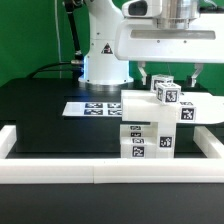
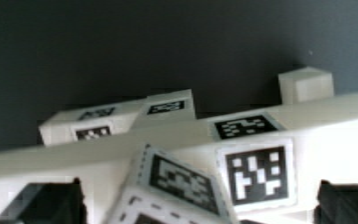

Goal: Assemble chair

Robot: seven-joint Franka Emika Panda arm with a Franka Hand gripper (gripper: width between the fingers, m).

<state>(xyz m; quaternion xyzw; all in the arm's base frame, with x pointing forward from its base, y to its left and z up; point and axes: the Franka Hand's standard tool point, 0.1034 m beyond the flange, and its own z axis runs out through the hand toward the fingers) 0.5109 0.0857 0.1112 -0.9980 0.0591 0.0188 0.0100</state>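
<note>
The chair (image 1: 150, 125) is a stack of chunky white tagged parts, standing against the front border rail at the exterior view's right. My gripper (image 1: 170, 76) hangs just above its top parts, with a tagged block (image 1: 166, 93) under it. In the wrist view the two dark fingers (image 2: 44, 205) stand wide apart at either side of a tilted tagged white part (image 2: 220, 175). There is a gap beside the left finger, so the gripper (image 2: 194, 208) is open around the part. A small post (image 2: 304, 84) and another tagged piece (image 2: 114, 118) lie beyond.
The marker board (image 1: 92, 107) lies flat on the black table behind the chair. The long low white border rail (image 1: 60, 170) runs along the front, with side rails at both ends. The robot base (image 1: 100, 60) stands at the back.
</note>
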